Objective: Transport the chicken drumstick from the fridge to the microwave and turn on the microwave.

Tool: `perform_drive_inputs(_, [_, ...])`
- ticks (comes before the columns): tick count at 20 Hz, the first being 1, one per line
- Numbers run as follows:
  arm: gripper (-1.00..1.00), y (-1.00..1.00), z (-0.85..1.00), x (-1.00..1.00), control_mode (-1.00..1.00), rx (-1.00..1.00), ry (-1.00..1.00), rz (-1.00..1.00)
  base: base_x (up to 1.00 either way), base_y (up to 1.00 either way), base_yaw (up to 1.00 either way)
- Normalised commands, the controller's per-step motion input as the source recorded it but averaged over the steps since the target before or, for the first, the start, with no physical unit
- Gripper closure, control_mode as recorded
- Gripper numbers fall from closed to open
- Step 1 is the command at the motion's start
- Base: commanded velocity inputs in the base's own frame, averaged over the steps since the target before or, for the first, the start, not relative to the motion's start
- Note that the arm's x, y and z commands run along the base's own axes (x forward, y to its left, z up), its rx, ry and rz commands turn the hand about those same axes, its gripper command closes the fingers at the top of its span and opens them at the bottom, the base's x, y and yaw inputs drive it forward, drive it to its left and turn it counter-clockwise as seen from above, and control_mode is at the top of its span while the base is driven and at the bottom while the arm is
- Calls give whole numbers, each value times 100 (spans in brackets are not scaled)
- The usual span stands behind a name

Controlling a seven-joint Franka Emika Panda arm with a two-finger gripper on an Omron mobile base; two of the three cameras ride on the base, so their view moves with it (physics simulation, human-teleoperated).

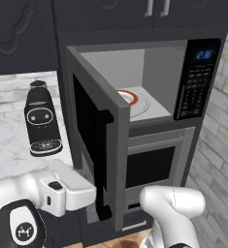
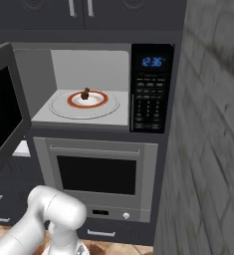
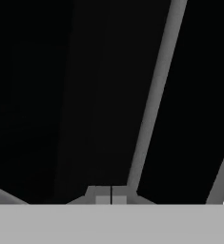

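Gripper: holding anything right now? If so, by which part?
Nothing held. In the hand view the gripper is shut, fingertips together with nothing between them. The chicken drumstick lies on the plate inside the open microwave.

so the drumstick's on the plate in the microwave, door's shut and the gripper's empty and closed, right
Not quite: the microwave door stands open, swung out to the left, as the left base view shows. The rest holds: the drumstick sits on the plate inside, and in the hand view the gripper is shut with nothing between its fingers.
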Motion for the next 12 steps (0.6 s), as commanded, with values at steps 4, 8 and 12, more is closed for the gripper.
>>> perform_drive_inputs(4, [100,-19,0,20,-100,0,0,0,0,0,0])
perform_drive_inputs(8, [100,-21,0,24,-100,0,0,0,0,0,0])
perform_drive_inputs(12, [100,-22,0,24,-100,0,0,0,0,0,0])
